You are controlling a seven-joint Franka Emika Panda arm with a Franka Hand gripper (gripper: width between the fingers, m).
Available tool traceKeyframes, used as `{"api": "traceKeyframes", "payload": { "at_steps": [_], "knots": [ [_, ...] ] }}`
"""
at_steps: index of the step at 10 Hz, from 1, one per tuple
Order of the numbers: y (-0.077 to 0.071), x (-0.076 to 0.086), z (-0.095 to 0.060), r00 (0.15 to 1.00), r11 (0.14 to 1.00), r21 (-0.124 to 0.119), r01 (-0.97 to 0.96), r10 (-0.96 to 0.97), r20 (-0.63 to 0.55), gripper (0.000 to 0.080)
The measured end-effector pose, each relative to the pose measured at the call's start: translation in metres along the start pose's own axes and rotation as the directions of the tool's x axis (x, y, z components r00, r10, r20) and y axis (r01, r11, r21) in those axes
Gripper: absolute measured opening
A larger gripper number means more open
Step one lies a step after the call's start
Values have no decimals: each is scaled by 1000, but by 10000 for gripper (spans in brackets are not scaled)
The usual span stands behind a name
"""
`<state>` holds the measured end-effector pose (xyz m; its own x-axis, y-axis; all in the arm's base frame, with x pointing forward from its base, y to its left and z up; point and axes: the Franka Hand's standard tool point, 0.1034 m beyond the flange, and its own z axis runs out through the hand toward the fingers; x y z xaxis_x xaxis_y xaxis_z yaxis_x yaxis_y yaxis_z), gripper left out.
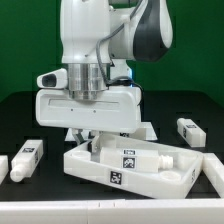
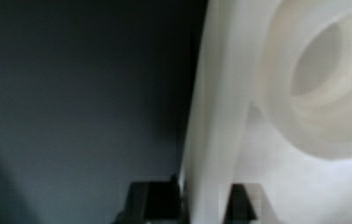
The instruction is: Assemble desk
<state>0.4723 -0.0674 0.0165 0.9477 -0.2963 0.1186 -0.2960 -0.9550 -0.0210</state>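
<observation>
Tabletop panel (image 1: 92, 166) lay on the black table (image 1: 50, 198), one tagged leg (image 1: 135, 157) lying inside its rim. Gripper (image 1: 92, 138) stood over the panel's exterior-view-left end, fingers (image 2: 150, 200) clenched on its rim wall beside a round socket (image 2: 333, 90). Another leg (image 1: 190, 131) lay apart from the panel, to the exterior view's right.

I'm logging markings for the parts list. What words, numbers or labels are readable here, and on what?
None readable.
Tabletop: square black-and-white tag, pattern only.
Leg in the tabletop, leg at the exterior view's left, leg at its right: same tags, no text.
</observation>
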Motion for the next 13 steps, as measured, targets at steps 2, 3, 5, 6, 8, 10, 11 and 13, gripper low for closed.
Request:
{"api": "traceKeyframes", "payload": {
  "at_steps": [2, 3, 5, 6, 8, 10, 11, 13],
  "knots": [
    [-15, 42, -6, 981, 982, -3, 191, -191, -43, 69],
    [-19, 56, -3, 957, 959, -17, 284, -284, -55, 69],
    [-17, 58, 4, 936, 937, -22, 349, -349, -48, 66],
    [-17, 58, 4, 937, 938, -23, 346, -347, -48, 66],
    [-17, 59, 5, 937, 938, -21, 345, -346, -44, 66],
    [-22, 77, 10, 944, 945, -16, 326, -327, -50, 63],
    [-24, 86, 11, 945, 947, -13, 321, -322, -55, 63],
    [-30, 103, 14, 949, 953, -16, 304, -304, -79, 63]
  ]
}}
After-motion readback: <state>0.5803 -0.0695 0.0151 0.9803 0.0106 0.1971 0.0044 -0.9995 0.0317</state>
